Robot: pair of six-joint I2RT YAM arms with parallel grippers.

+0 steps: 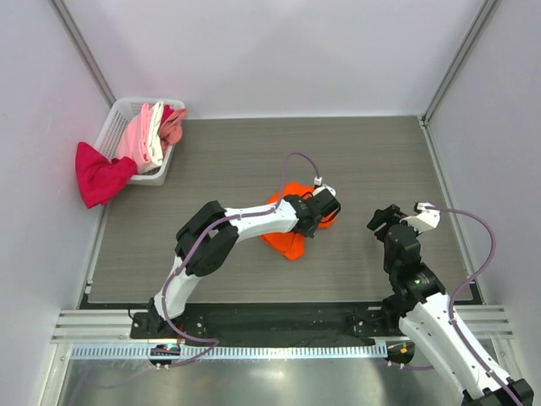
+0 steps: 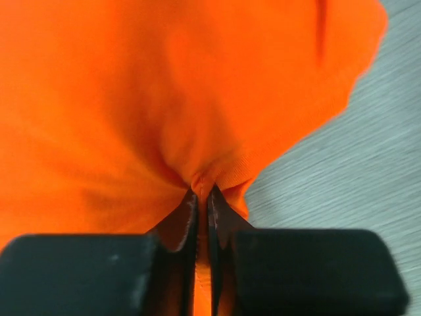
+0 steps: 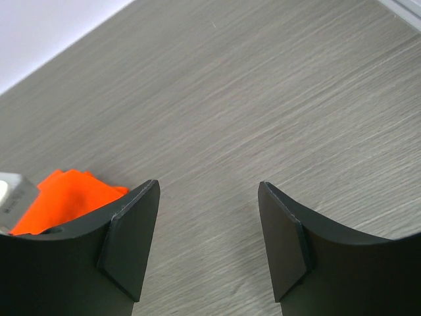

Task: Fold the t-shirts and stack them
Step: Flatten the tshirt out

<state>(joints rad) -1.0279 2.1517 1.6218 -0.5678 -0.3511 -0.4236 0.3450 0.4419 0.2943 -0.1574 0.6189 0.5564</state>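
Observation:
A bright orange t-shirt (image 1: 287, 241) lies bunched on the wooden table near the middle. My left gripper (image 1: 325, 207) reaches over its right side. In the left wrist view the orange t-shirt (image 2: 164, 92) fills most of the picture, and the left gripper (image 2: 202, 191) is shut on a pinched fold of it. My right gripper (image 1: 385, 218) hovers to the right of the shirt, apart from it. In its own view the right gripper (image 3: 209, 191) stands open over bare table, with the orange t-shirt (image 3: 66, 197) at the left edge.
A white mesh basket (image 1: 118, 118) sits at the back left corner. It holds light pink (image 1: 138, 139), white (image 1: 156, 135) and salmon (image 1: 173, 125) t-shirts, and a magenta-red t-shirt (image 1: 100, 173) hangs over its left side. Walls enclose the table on three sides.

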